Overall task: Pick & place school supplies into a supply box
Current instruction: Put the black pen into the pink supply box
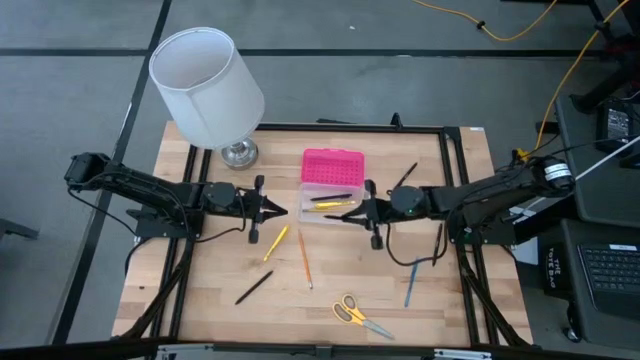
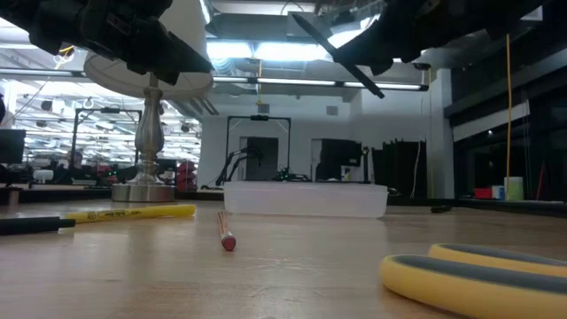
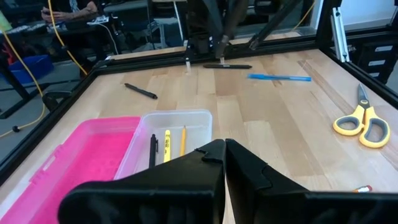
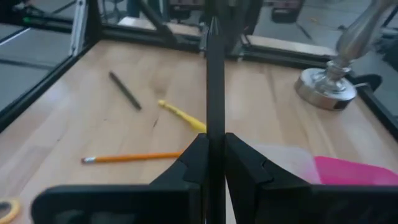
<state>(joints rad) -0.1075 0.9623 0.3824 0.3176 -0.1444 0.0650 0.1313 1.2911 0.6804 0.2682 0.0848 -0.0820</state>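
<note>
Right end effector (image 1: 358, 213) is clamped on a thin black pen (image 4: 214, 81), which runs straight out between its fingers; in the low view that pen (image 2: 337, 55) hangs tilted in the air above the supply box (image 2: 306, 198). From above, the right end effector sits just at the right edge of the clear supply box (image 1: 330, 205), whose pink lid (image 1: 333, 165) is folded open toward the far side. Box already holds a black pen (image 3: 153, 149), a yellow one (image 3: 166, 145) and a pencil (image 3: 183, 141). Left end effector (image 1: 278, 210) is clenched on nothing, hovering just left of the box, tips pointing at it. Loose on the bench (image 1: 200, 290): yellow pen (image 1: 276, 243) and orange pencil (image 1: 304, 259) in front of the box between the two arms, black pen (image 1: 254, 287) nearer the front left, scissors (image 1: 358, 315) at the front edge, blue pen (image 1: 411, 283) front right, another black pen (image 1: 405, 177) behind the right arm. White-shaded lamp (image 1: 208, 85) stands at the far left corner, well clear of both end effectors.
</note>
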